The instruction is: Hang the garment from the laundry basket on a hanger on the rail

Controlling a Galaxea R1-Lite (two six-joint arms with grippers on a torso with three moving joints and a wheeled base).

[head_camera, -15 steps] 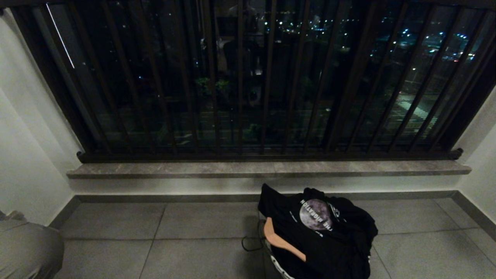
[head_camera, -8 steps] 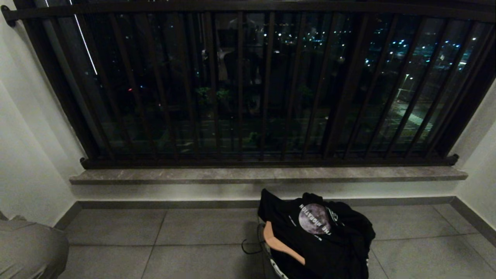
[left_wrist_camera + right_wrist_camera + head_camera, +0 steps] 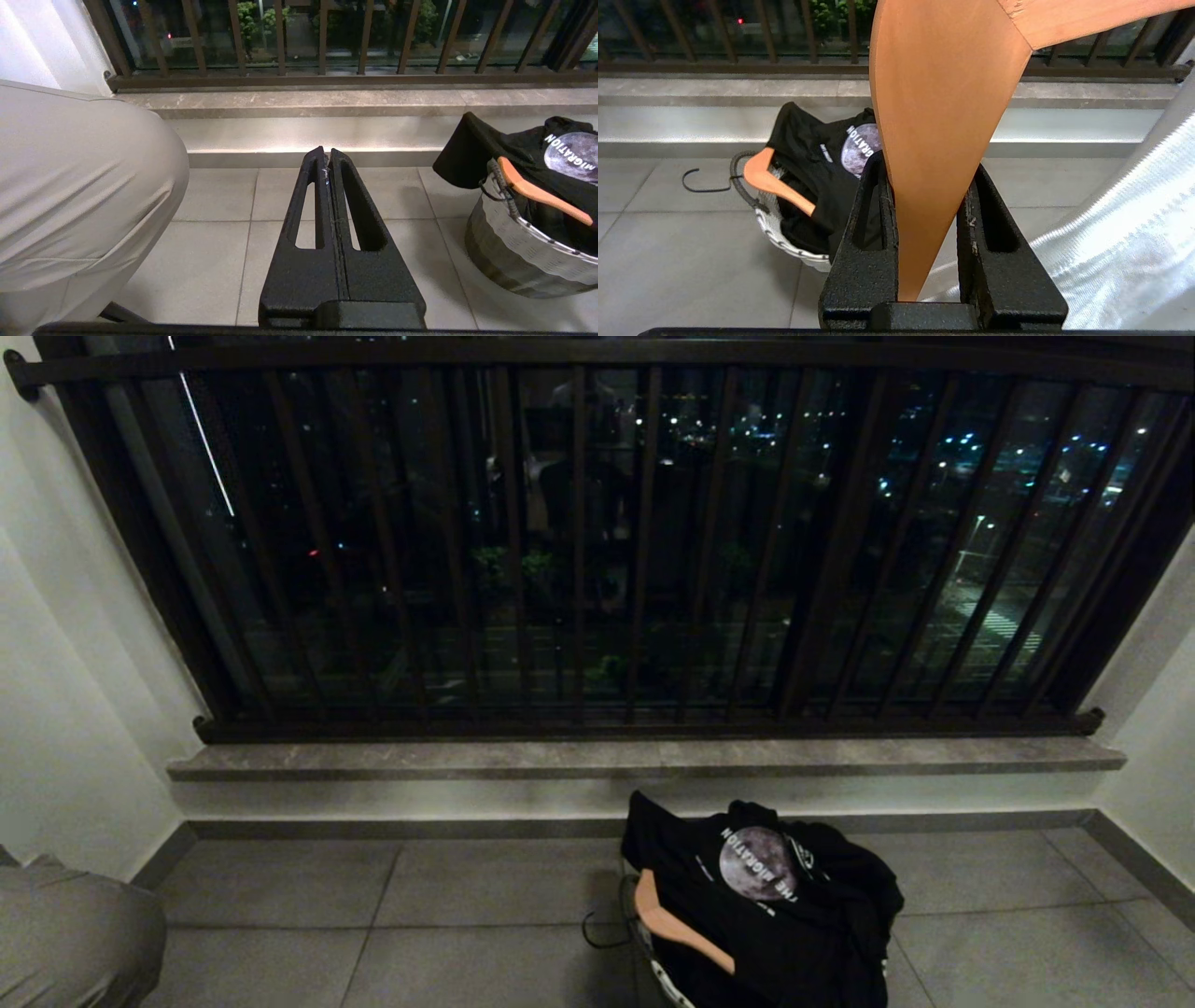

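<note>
Two wooden hangers: one [image 3: 943, 140] in right gripper [image 3: 924, 186], one [image 3: 777, 179] in basket [image 3: 784, 238].

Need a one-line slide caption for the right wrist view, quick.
Right gripper clamps a wooden hanger above the laundry basket holding a black T-shirt.

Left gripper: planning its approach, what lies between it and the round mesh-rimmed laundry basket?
Only bare grey floor tiles separate the shut left gripper from the laundry basket, per the left wrist view.
</note>
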